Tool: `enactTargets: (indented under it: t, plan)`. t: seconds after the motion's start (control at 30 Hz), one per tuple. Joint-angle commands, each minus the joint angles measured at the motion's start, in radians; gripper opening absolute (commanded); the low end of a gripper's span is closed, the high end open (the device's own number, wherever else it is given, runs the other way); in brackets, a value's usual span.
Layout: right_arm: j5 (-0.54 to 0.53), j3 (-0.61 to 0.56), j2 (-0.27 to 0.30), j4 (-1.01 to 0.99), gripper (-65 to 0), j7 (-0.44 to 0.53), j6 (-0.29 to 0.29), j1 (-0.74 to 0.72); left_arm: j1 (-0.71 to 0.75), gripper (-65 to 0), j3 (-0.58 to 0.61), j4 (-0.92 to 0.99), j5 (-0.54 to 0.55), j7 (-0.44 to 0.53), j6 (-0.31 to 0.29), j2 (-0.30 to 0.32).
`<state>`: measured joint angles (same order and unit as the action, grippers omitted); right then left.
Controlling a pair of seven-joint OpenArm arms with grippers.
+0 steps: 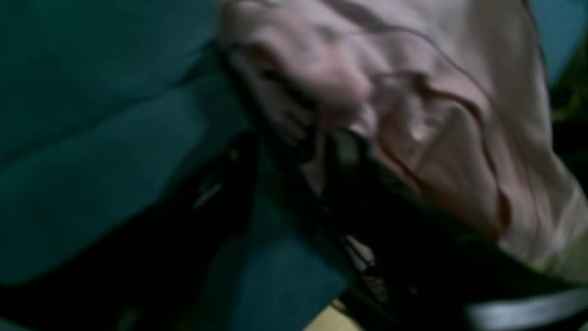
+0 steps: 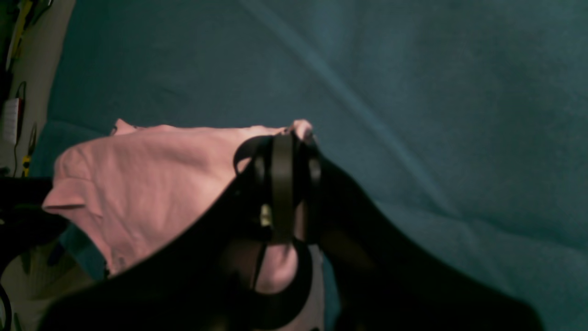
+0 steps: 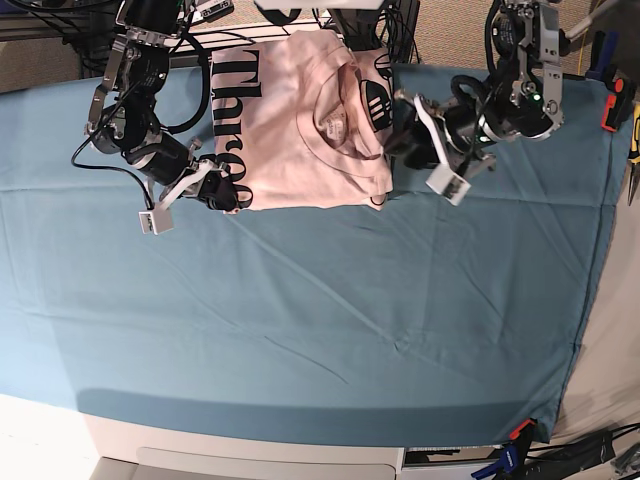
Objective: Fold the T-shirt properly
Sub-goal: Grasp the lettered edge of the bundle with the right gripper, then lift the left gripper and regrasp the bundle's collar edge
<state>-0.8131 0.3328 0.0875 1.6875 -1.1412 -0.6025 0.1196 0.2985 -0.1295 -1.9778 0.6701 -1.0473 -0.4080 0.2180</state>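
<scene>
Pink T-shirt [image 3: 300, 120] lies partly folded, right end effector [image 2: 287, 138] clamped on its edge.

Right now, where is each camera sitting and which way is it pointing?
Base: high above the table, looking down on the pale pink cotton T-shirt, teal table cloth and both arms.
Left wrist: on the left arm, blurred, close on bunched pink fabric; dark left gripper in the foreground.
Right wrist: on the right arm, looking along the right gripper, closed on the shirt's edge.
Shared: all show shirt and cloth.
</scene>
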Motion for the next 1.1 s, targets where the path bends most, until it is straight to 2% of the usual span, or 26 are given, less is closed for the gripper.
enactTargets:
  t: [0.0,0.1,0.27,0.43,0.53,0.87,1.07]
  plan:
    - [-0.024,0.000,0.006,0.014,-63.6,0.019,-0.006,-0.012,0.011,-35.4,-0.017,-0.018,0.035,0.005,0.006,0.019]
    - [-0.024,0.000,0.006,0.014,-63.6,0.019,-0.006,-0.012,0.049,-35.4,-0.063,-0.018,0.098,-0.026,0.008,0.056]
    - [-0.024,0.000,0.006,0.014,-63.6,0.020,-0.006,-0.012,0.155,-35.4,-0.144,-0.018,0.272,-0.062,-0.011,0.117]
    - [-0.024,0.000,0.006,0.014,-63.6,0.020,-0.006,-0.012,0.235,-35.1,-0.140,-0.018,0.356,-0.072,-0.030,0.126]
    - [-0.024,0.000,0.006,0.014,-63.6,0.020,-0.006,-0.012,0.245,-31.0,-0.103,-0.018,0.360,-0.071,-0.036,0.126]
    - [-0.024,0.000,0.006,0.014,-63.6,0.019,-0.006,-0.012,0.232,-30.8,0.171,-0.018,0.294,-0.032,-0.033,0.100]
    - [-0.024,0.000,0.006,0.014,-63.6,0.017,-0.006,-0.012,0.185,-30.8,0.211,-0.018,0.264,-0.017,-0.034,0.095]
